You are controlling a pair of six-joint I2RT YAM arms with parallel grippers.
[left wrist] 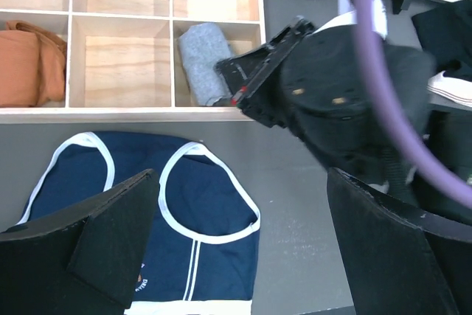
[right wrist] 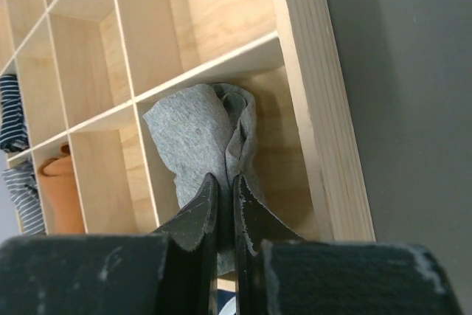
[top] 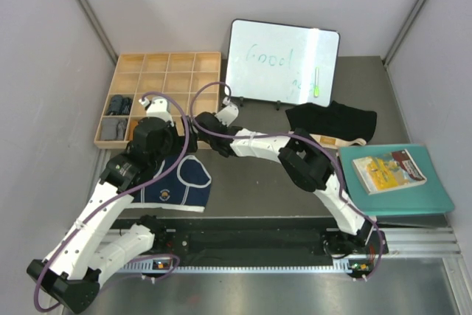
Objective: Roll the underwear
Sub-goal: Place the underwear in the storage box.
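Note:
The navy underwear (top: 181, 182) with white trim lies flat on the table near the left arm; it also shows in the left wrist view (left wrist: 169, 219). My left gripper (top: 171, 154) hovers above it, open and empty (left wrist: 240, 182). The grey underwear (right wrist: 199, 138) is rolled in the near right compartment of the wooden tray (right wrist: 313, 108); it also shows in the left wrist view (left wrist: 203, 60). My right gripper (right wrist: 221, 178) is shut on it, reaching into the tray (top: 221, 112). The black underwear (top: 332, 119) with beige waistband lies unrolled at the back right.
The wooden tray (top: 214, 57) stands back left, with dark rolled cloths (top: 116, 105) in its left compartments and an orange roll (left wrist: 22, 64). A whiteboard (top: 280, 60) stands at the back. A teal binder (top: 413, 193) with a book (top: 387, 170) lies at the right.

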